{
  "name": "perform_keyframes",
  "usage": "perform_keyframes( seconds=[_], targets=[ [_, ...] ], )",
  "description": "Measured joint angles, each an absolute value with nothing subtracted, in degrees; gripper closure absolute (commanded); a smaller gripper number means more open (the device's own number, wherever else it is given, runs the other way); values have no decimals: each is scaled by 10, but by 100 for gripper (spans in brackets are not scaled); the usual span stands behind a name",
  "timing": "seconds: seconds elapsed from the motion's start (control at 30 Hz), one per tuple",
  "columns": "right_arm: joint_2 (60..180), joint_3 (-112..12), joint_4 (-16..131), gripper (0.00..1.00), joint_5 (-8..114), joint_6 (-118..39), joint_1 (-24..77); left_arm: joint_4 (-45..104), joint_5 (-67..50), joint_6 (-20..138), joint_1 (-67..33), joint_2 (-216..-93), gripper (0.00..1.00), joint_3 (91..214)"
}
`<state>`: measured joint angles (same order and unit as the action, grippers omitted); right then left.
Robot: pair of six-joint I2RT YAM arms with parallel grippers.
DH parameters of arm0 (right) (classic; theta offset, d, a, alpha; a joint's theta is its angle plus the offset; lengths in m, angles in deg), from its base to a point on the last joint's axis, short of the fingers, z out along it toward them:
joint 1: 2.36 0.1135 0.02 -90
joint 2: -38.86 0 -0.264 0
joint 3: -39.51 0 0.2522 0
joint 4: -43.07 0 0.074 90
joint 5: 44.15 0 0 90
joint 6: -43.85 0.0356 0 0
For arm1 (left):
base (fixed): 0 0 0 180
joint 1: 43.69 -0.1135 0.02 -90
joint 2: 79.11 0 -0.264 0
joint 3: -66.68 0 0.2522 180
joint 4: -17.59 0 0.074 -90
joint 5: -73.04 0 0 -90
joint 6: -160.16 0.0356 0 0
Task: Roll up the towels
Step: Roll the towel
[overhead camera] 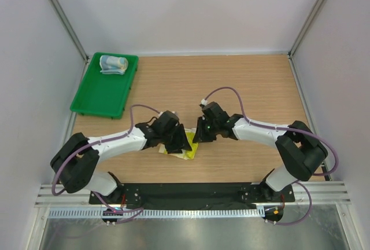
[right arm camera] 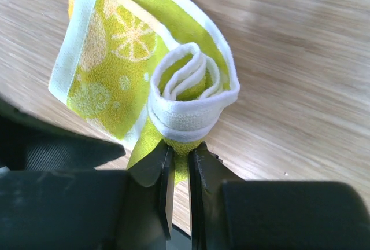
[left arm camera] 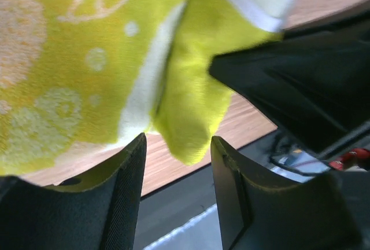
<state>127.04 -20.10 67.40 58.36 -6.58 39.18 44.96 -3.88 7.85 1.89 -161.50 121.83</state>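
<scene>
From above, the left fingers (overhead camera: 177,140) and right fingers (overhead camera: 200,133) hide most of the yellow-green towel (overhead camera: 184,153); the left wrist view shows it blurred, cut at top and left.

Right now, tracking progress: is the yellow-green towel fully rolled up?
No, only the end at the right claw is coiled; the rest of the yellow-green towel lies unrolled.

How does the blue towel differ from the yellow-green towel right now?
The blue towel lies in the green tray; the yellow-green towel is on the table. The blue towel looks fully rolled, untouched; the yellow-green towel is only partly rolled, pinched by the right gripper. Both are small printed cloths.
</scene>
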Motion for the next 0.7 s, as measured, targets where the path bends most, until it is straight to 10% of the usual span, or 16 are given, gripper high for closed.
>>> perform_keyframes(
  seconds=[0.43, 0.7],
  targets=[
    [1314, -284, 779, 91, 534, -86, 442, 570, -238, 155, 154, -1644, 48, 1322],
    [1321, -290, 794, 88, 534, -85, 442, 585, -266, 162, 175, -1674, 82, 1322]
  ],
)
